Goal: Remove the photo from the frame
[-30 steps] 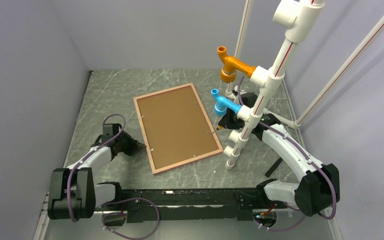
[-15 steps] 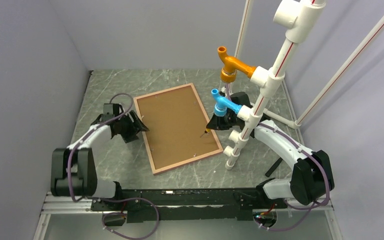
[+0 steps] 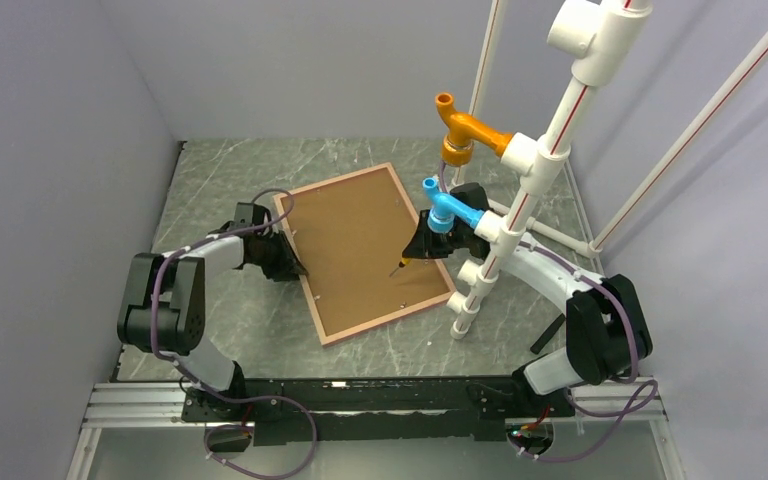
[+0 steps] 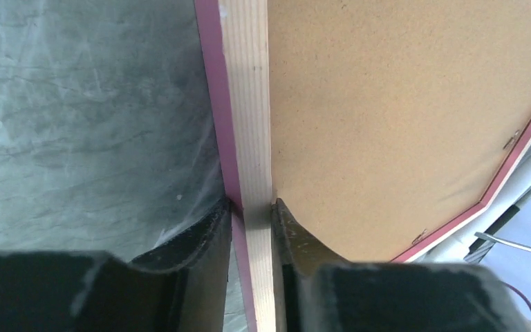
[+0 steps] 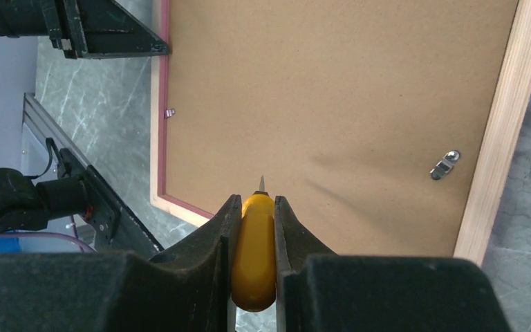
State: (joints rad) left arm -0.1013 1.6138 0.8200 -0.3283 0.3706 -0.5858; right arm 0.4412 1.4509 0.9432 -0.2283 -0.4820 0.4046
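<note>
Count: one frame (image 3: 333,184), one brown backing board (image 3: 360,250) set in it, one yellow-handled tool (image 5: 254,263), two arms, and one white pipe stand (image 3: 520,190) carrying one orange fitting (image 3: 460,130) and one blue fitting (image 3: 445,205). The frame lies back side up on the grey marbled surface (image 3: 220,170), pale wood rails showing and a pink edge outside them. In the top view its long axis runs from the near side to the far side, the far end leaning left. Two small metal clips (image 5: 445,164) show on the frame's inner edge in the right wrist view. The left hand (image 4: 251,205) is at the frame's left long rail, fingers closed on that rail from either side. The right hand (image 5: 255,200) is above the backing board near the frame's right rail, clamped on the tool, whose metal tip points down at the board. The pipe stand is just right of the frame.
</note>
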